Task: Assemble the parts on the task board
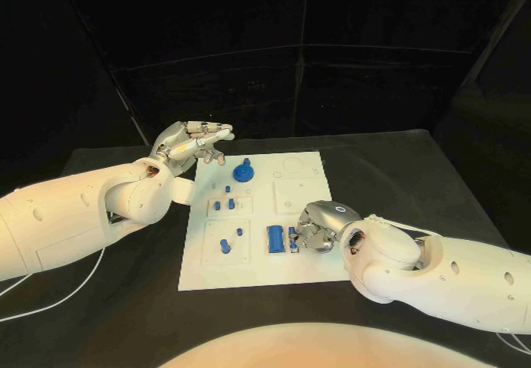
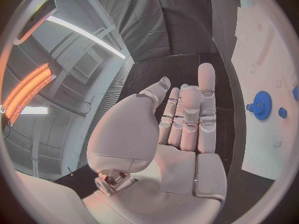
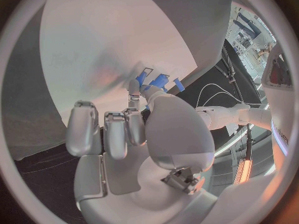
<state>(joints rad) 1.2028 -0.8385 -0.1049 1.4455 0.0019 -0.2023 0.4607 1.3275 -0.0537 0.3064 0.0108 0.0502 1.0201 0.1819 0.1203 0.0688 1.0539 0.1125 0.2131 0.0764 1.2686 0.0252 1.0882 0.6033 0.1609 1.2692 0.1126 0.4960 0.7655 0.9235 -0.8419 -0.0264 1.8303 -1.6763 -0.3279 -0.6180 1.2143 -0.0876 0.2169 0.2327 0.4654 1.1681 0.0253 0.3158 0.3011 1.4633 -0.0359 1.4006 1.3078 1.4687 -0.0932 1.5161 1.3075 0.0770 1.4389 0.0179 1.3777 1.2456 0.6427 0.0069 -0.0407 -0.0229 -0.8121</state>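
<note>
The white task board (image 1: 298, 264) lies in the middle of the black table. A blue gear (image 1: 245, 170) stands near its far left corner and also shows in the left wrist view (image 2: 261, 104). Small blue pegs (image 1: 225, 205) and a long blue block (image 1: 275, 238) sit lower on the board. My left hand (image 1: 195, 142) hovers above the board's far left corner, fingers stretched (image 2: 187, 119), holding nothing. My right hand (image 1: 315, 226) hovers above the board's right middle, thumb and a finger over a small blue part (image 3: 156, 82) beside the block.
Bare black table surrounds the board on every side. A white cable (image 1: 50, 295) trails along the table under my left arm. Recessed outlines (image 1: 297, 170) mark the board's far right area.
</note>
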